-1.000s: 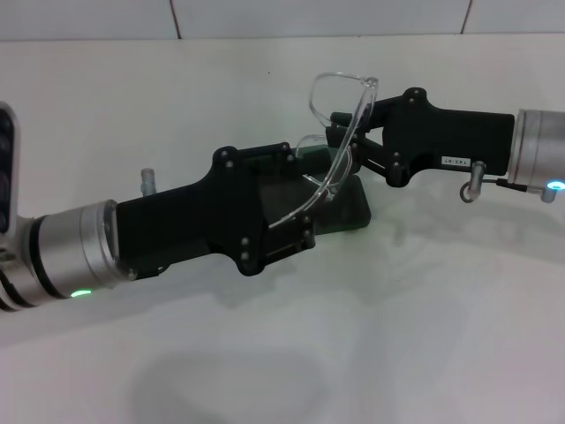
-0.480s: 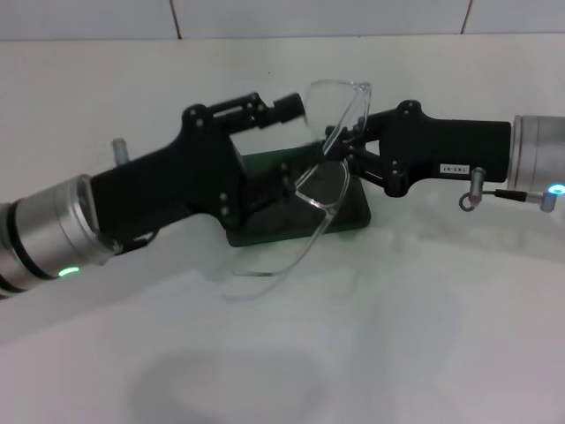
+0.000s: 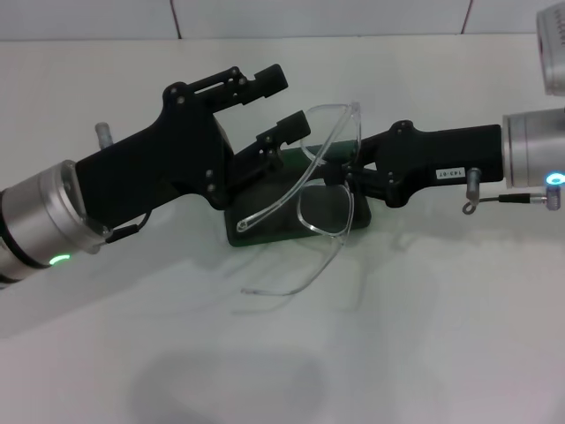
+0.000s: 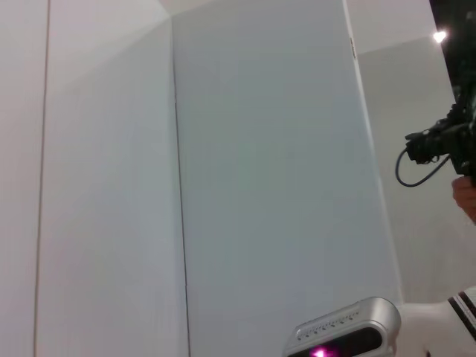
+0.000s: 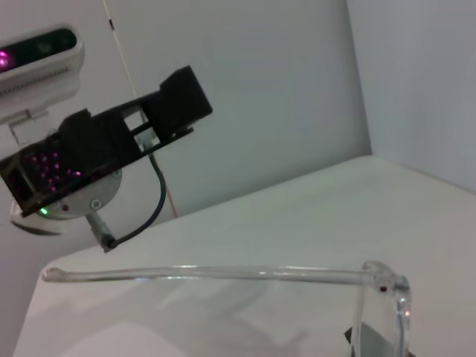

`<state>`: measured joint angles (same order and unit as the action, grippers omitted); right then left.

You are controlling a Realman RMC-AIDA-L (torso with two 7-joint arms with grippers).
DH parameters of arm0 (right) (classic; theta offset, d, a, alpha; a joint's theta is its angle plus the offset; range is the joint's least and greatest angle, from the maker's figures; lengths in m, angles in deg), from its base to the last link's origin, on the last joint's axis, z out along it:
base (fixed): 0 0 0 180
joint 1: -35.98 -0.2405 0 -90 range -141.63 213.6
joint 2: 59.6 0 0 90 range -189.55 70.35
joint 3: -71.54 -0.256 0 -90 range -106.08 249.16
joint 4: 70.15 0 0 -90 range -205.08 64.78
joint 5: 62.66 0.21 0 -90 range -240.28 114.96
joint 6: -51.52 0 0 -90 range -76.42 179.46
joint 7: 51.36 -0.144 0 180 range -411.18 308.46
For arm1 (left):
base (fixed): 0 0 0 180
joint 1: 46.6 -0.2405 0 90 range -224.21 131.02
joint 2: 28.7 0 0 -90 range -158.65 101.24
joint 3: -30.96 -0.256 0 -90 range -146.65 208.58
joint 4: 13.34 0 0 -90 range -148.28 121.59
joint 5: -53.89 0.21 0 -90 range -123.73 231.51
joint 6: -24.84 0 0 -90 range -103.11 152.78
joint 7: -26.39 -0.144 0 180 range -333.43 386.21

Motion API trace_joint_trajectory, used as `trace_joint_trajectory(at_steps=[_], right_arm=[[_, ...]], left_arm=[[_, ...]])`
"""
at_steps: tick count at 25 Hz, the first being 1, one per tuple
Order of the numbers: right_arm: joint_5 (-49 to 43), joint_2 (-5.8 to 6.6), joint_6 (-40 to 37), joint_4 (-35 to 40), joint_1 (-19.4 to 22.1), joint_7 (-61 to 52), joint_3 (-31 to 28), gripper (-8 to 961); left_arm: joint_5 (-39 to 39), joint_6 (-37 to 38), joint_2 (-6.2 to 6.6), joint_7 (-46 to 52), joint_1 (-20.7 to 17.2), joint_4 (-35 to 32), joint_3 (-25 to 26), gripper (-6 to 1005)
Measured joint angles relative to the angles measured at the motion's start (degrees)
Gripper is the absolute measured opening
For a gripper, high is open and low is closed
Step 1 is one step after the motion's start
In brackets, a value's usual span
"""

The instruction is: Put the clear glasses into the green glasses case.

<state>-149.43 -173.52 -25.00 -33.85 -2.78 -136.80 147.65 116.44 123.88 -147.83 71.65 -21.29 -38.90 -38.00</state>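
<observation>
**Clear plastic over dark green: glasses held above the case**

Clear plastic is what the right gripper (image 3: 346, 172) is clamped on: it pinches the clear glasses (image 3: 325, 205) at the bridge, holding them in the air above the green case (image 3: 291, 225). The lenses hang over the right end of the case and both side arms stick out unfolded, one across the case, the other reaching past its near edge over the white table (image 3: 424, 336).

The left gripper (image 3: 269, 102) sits just behind the case with its fingers spread apart and nothing between them; the lower finger reaches in over the far side of the case.

The step in hand looks like the lowering of the glasses into the case. With the side arms still out, they seem too wide to drop in cleanly, so the next move probably calls for folding or guiding them, perhaps with the left gripper.

Much is hard to read. The left arm and the glasses cover most of the case, so I cannot tell how far its lid stands open. The left wrist view shows mostly walls and parts of the robot. The right wrist view catches one side arm and a hinge, but only a small corner of the case.
</observation>
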Motion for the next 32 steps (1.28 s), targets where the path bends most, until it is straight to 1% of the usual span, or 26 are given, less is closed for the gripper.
trace_joint_trajectory(at_steps=[2, 4, 6, 8, 12, 16, 18, 24, 26, 32], right_arm=[[-0.4, -0.06, -0.5, 0.0, -0.5, -0.5, 0.1, 115], [-1.1, 0.06, -2.0, 0.0, -1.3, -1.5, 0.2, 115], [-2.3, 0.46, -4.2, -0.1, -2.4, -3.1, 0.0, 115], [-3.3, 1.10, -6.4, -0.1, -3.5, -4.9, -0.1, 115], [-5.4, 2.67, -9.8, -0.1, -5.7, -8.3, -0.1, 115], [-6.7, 3.47, -11.6, -0.4, -7.7, -11.2, -0.1, 115], [-6.8, 3.48, -12.3, -0.7, -8.6, -12.4, -0.1, 115], [-6.8, 2.51, -13.6, -0.4, -9.3, -13.4, -0.1, 115], [-6.5, 2.38, -14.0, -0.3, -9.5, -13.5, -0.2, 115], [-6.4, 1.59, -14.7, -0.1, -9.7, -13.5, -2.5, 115]], left_arm=[[0.0, 0.0, 0.02, 0.0, 0.2, -0.1, -0.2, 457], [0.5, 0.0, 0.31, 0.0, 0.4, -0.8, -0.4, 457], [2.3, 0.1, 0.69, 0.3, 0.9, -2.0, -0.5, 457], [5.4, 0.2, 0.97, 1.0, 1.5, -3.9, -0.6, 457], [10.2, 1.4, 1.08, 1.5, 2.7, -6.2, -0.6, 457], [12.6, 1.6, 1.00, 1.4, 3.8, -6.6, -0.6, 457], [13.2, 1.5, 0.75, 1.2, 4.0, -6.6, -0.6, 457], [14.8, 0.7, 0.28, 0.8, 4.2, -6.7, -0.3, 456], [14.8, 0.0, 0.24, 0.8, 4.0, -6.7, -0.2, 456], [14.7, -2.3, -0.21, -0.4, 3.5, -6.3, -0.1, 456]])
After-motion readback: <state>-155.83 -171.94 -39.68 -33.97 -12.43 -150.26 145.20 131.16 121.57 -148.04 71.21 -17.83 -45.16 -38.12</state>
